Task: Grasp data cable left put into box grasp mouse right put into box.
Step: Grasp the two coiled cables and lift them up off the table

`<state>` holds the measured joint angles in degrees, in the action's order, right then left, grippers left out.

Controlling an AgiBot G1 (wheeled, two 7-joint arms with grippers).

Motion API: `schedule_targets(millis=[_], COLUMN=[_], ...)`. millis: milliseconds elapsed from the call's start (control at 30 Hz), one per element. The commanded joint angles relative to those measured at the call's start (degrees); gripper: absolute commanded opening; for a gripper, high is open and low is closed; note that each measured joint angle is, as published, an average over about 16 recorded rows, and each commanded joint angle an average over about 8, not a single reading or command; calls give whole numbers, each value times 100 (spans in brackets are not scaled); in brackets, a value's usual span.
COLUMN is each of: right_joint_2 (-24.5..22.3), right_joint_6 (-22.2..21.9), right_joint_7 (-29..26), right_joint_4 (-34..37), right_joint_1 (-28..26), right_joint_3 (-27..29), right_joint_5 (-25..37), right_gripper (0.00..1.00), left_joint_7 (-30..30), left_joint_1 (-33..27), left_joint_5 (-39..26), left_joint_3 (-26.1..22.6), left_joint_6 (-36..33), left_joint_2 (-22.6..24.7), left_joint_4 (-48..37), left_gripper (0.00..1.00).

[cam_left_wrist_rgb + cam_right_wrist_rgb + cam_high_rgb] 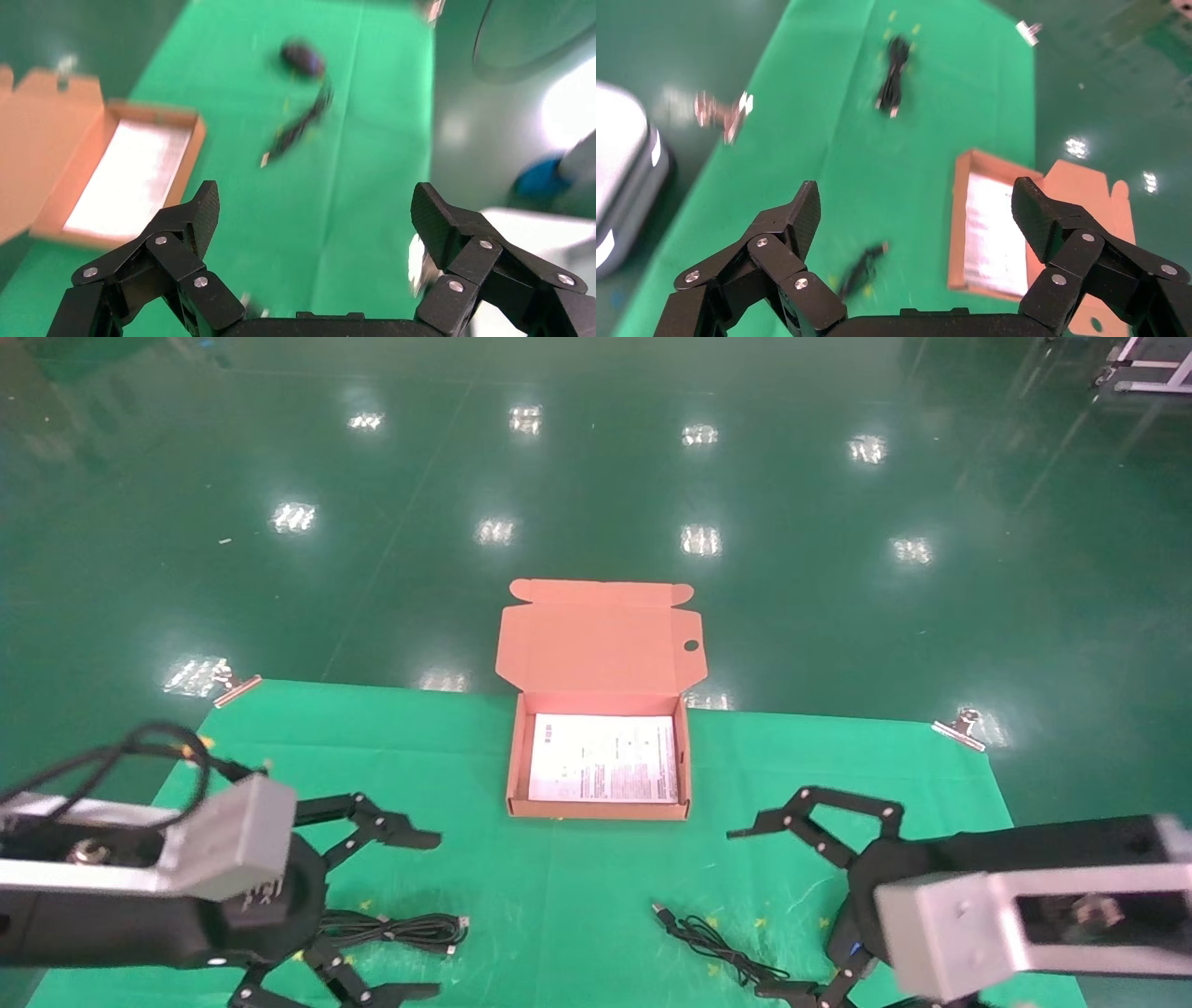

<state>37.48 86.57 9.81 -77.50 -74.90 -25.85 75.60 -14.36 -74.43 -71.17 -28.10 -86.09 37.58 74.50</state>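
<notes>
Both grippers are hanging wide open, left gripper (410, 915) beside the data cable (400, 930), right gripper (792, 915) over the mouse cord (717, 943) (mouse (303, 57) hidden in head view). Box (515, 775) is sitting open, holding only its sheet. Risk: pinching the cord, not the body.

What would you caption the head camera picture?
Two open grippers, left and right, hover over cable and cord before open box.

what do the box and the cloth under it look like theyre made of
Box: looks like thin matte cardboard, salmon-brown, with folded flaps and die-cut tabs. Cloth: seems a green fabric or felt sheet, matte, held by metal clips at its corners.
</notes>
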Motion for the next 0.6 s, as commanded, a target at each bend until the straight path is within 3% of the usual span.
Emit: schedule_targets(millis=[33,267,600], right_joint_2=[75,449,970], right_joint_6=[-8,-296,-1021], right_joint_7=[276,722,506], right_joint_4=[-20,-20,40], right_joint_1=[-128,-167,215], right_joint_3=[-146,-600,-1120], right_joint_5=[370,1421,2809], right_gripper=[100,100,100], left_joint_7=[-15,29,-86], left_joint_1=[-160,-389,-290], left_joint_5=[-376,-1623,-3127], left_joint_3=[-148,-631,-1172], left_joint_6=[-19,149,737], left_joint_2=[58,380,872], left_joint_4=[34,66,-119], left_gripper=[100,100,100])
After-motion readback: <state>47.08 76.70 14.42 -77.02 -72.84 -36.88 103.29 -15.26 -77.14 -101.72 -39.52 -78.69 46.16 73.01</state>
